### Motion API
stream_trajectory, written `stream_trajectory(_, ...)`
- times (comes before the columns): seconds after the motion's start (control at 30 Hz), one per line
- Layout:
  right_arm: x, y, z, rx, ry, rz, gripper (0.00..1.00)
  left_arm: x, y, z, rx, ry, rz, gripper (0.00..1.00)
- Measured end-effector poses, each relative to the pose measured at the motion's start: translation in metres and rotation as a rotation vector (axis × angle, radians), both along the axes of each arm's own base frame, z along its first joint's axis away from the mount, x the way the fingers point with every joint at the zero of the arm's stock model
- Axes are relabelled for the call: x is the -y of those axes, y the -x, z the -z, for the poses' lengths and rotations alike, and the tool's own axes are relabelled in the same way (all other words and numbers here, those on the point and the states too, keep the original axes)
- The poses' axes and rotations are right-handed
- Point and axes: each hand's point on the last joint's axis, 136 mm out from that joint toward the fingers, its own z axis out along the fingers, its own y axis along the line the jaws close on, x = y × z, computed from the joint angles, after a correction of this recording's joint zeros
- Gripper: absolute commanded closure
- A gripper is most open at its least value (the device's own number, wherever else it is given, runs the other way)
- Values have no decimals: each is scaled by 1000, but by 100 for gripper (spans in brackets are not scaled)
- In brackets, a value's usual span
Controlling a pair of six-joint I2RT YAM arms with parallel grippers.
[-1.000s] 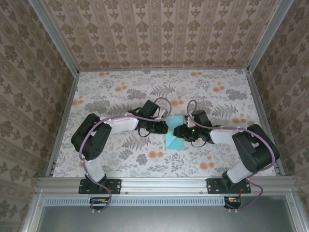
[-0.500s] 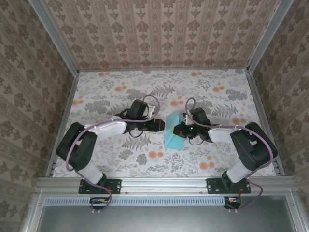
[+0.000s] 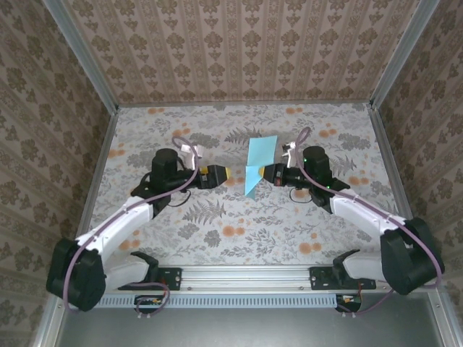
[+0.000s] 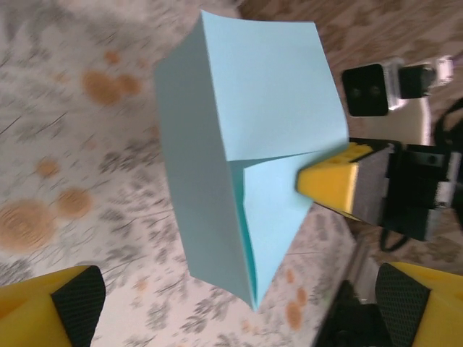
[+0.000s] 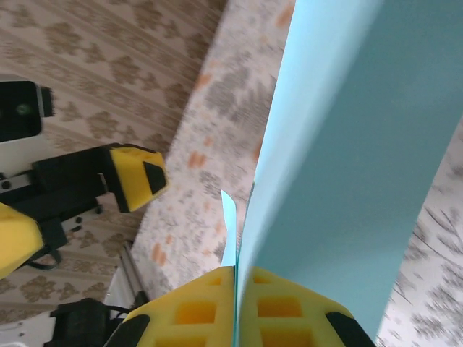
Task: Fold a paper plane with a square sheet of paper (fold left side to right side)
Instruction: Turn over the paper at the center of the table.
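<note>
My left gripper (image 3: 224, 175) hangs left of centre above the table (image 3: 217, 238). Its fingers (image 4: 52, 307) are spread wide and hold nothing. They are blocky yellow plastic with black, rubbery inner pads, and the paper sits just beyond their tips without touching them. The paper (image 3: 259, 155) is in the middle, between my two grippers, lifted off the table and standing roughly on edge. It is thin, smooth, plain light cyan-blue. A long straight crease runs down one side, and a flap is folded across the lower half, so the bottom narrows to a sharp point while the top keeps a square corner. To its right, my right gripper (image 3: 263, 172) faces the left one. Its yellow fingers (image 5: 192, 314) are pressed together with the paper's edge pinched in the seam between them, and the sheet rises from that grip as a flat, tall panel. The table is covered in a floral print of grey leaves and orange blooms. The walls (image 3: 239, 50) around it carry beige patterned wallpaper.
</note>
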Motion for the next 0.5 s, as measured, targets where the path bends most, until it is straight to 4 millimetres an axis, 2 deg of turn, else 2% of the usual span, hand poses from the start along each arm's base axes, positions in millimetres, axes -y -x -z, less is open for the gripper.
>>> stream_trajectory(0.1,-4,5,-38,90,-42,-35,98,2,11,-31,72,78,45,0)
stream_trajectory(0.23,-14,15,-79,183,-87,-98,98,6,20,-53,109,146,96,0)
stream_trajectory(0.37,-26,25,-104,239,-121,-160,98,13,28,-63,117,173,141,3)
stream_trajectory(0.5,-37,36,-119,263,-148,-213,98,24,38,-78,139,198,200,10)
